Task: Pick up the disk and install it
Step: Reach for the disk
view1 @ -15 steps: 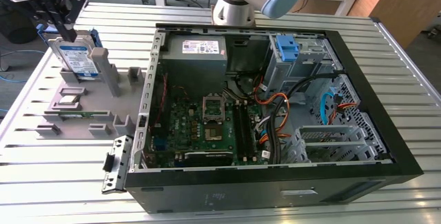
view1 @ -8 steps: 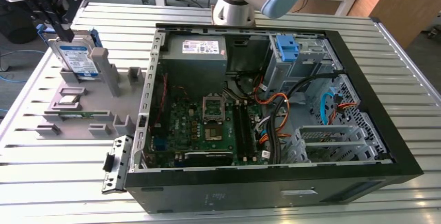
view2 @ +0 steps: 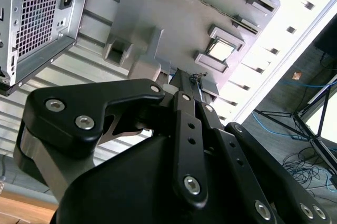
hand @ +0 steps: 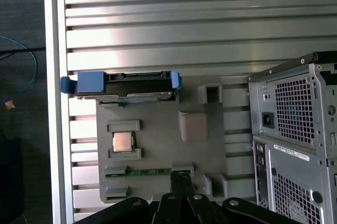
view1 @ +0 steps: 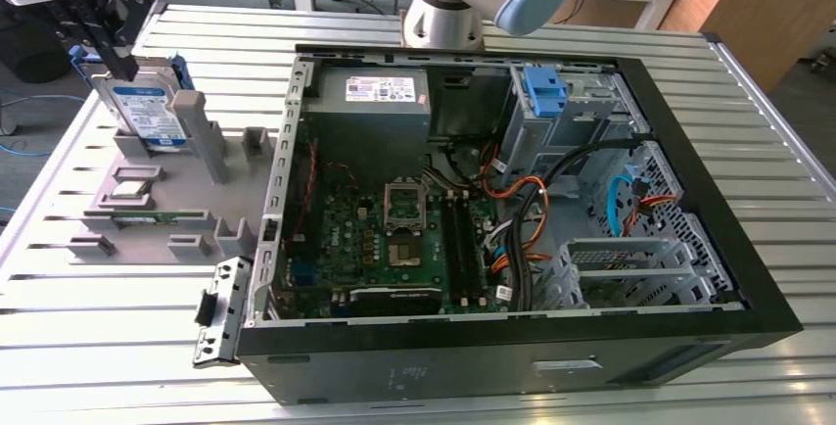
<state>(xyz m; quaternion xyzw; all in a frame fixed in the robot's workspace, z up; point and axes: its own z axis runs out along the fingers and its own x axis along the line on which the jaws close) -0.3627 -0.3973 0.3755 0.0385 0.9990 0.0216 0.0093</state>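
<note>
The disk point(view1: 147, 112) is a silver drive with a white-and-blue label and blue rails. It stands on edge in a slot at the far end of a grey holder block point(view1: 157, 234), at the exterior view's left. The first wrist view looks down on the disk's point(hand: 124, 83) top edge, which is free of the fingers. My gripper point(view1: 120, 63) hangs above the holder, close to the disk's upper corner. In both wrist views its black fingers point(hand: 181, 176) meet at the tips over the block point(hand: 158, 129), shut on nothing, as at the gripper point(view2: 183, 76).
An open computer case point(view1: 770, 278) lies flat to the exterior view's right of the holder, with a blue drive bracket point(view1: 542, 87) in its far bay. The holder also carries a processor chip point(hand: 122, 140) and a memory stick point(hand: 139, 171). All rest on a slatted metal table point(view1: 432, 386).
</note>
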